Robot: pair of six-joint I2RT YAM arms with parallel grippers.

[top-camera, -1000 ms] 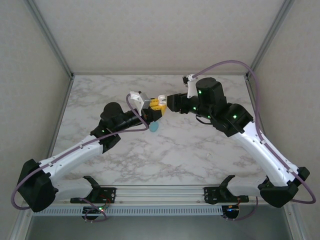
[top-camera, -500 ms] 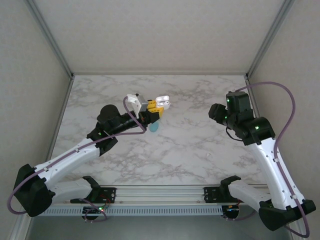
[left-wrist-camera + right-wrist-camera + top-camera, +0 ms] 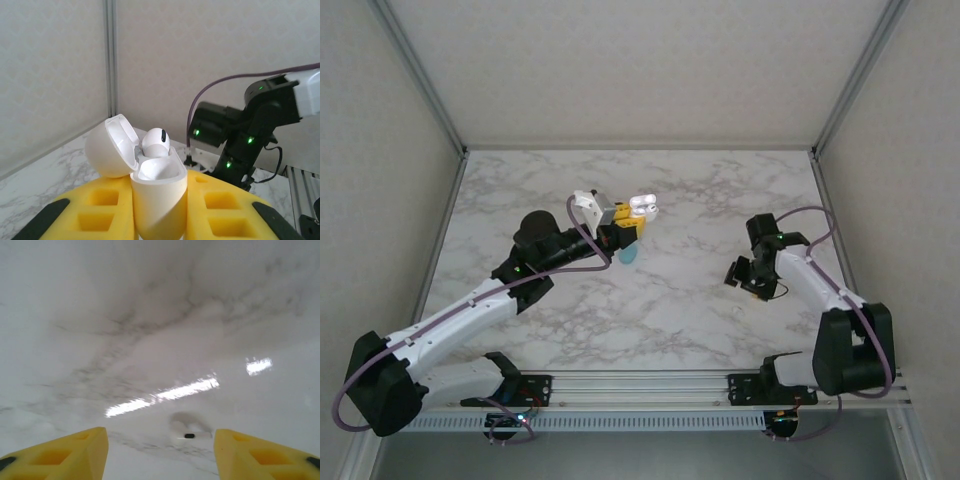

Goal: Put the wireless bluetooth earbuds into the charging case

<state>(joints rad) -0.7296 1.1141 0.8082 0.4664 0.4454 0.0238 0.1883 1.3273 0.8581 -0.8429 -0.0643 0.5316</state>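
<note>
A white charging case (image 3: pixel 159 192) stands upright between the yellow fingers (image 3: pixel 95 212) of my left gripper (image 3: pixel 159 215), which is shut on it. Its lid (image 3: pixel 110 147) is swung open to the left. One white earbud (image 3: pixel 155 141) sits in the far socket, and the near socket looks bare. From above, the case (image 3: pixel 642 207) is held over the middle back of the table by the left gripper (image 3: pixel 625 220). A second white earbud (image 3: pixel 187 430) lies on the marble between the open fingers of my right gripper (image 3: pixel 161 452), which hangs low at the right (image 3: pixel 744 280).
A small light-blue oval piece (image 3: pixel 628 255) lies on the marble table (image 3: pixel 670 320) just below the left gripper. Side walls and metal frame posts (image 3: pixel 420 80) close in the table. The right arm (image 3: pixel 250 130) shows beyond the case.
The right arm has drawn back from the case, swung to the right side and dropped low over the table. The left arm keeps holding the open case, nearly still.
</note>
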